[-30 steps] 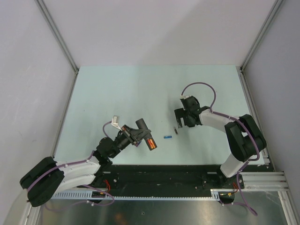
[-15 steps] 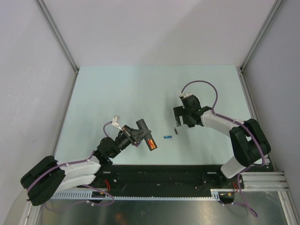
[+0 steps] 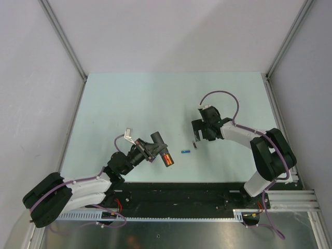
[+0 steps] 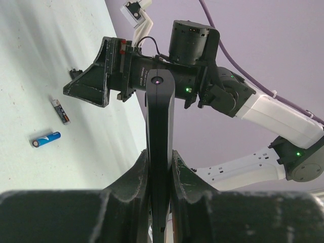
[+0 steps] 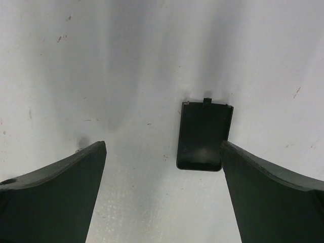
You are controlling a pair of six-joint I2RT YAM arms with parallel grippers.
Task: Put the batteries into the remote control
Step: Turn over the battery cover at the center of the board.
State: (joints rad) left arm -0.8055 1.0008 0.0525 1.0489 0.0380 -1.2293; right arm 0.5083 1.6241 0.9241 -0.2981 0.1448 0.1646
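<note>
The left claw (image 3: pixel 149 151), on an arm stretched high over the counter (image 3: pixel 129 98), clamps the slim black remote (image 3: pixel 158 142), tilted, with two orange batteries (image 3: pixel 167 159) in its recess. The right claw (image 5: pixel 162 148) hangs wide open above a small black lid (image 5: pixel 205 136). A blue battery (image 3: pixel 185 151) lies between the arms.

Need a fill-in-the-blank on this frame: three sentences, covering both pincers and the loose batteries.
1. The left pincer is ____ on the remote control.
2. The right pincer hangs over the black battery cover with its jaws ____.
3. The blue battery and the dark grey battery lie loose on the ____.

Missing words: shut; open; table
</note>
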